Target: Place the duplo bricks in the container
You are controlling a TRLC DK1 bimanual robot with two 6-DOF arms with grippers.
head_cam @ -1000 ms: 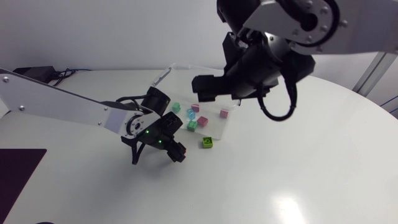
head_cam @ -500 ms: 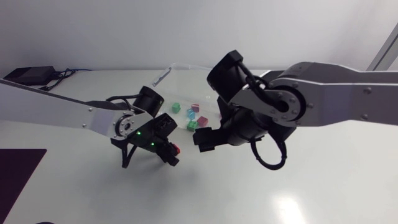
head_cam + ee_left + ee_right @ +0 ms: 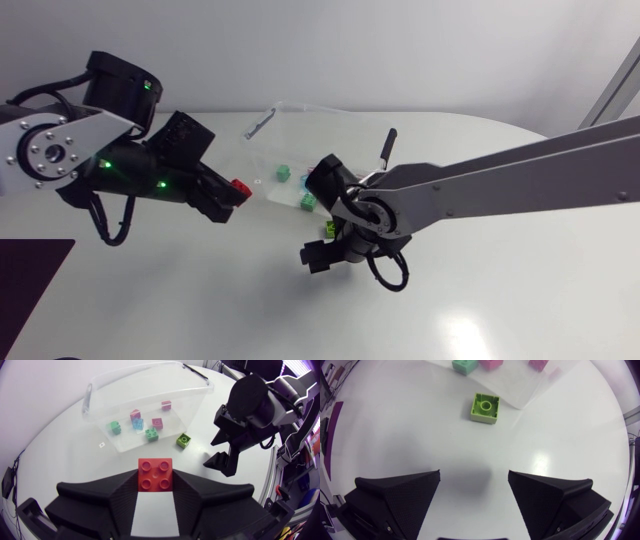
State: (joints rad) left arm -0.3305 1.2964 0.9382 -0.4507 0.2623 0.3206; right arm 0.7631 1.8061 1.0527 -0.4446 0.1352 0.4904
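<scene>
My left gripper [image 3: 232, 196] is shut on a red duplo brick [image 3: 239, 187], held above the table to the left of the clear container [image 3: 330, 125]. In the left wrist view the red brick [image 3: 155, 474] sits studs up between the fingers. A lime brick [image 3: 485, 408] lies on the table just outside the container, ahead of my open right gripper [image 3: 474, 484]. From above, the lime brick [image 3: 331, 229] is partly hidden behind my right gripper [image 3: 319, 258], which is low over the table. Several green, pink and cyan bricks lie inside the container [image 3: 100, 390].
The container's wall [image 3: 520, 391] rises just beyond the lime brick. My right gripper [image 3: 223, 456] stands beside the lime brick [image 3: 183, 440]. A dark mat [image 3: 28, 270] lies at the table's left edge.
My left gripper closed on the red brick, lifted it and swung it up and left. My right arm came down from over the container to the table by the lime brick.
</scene>
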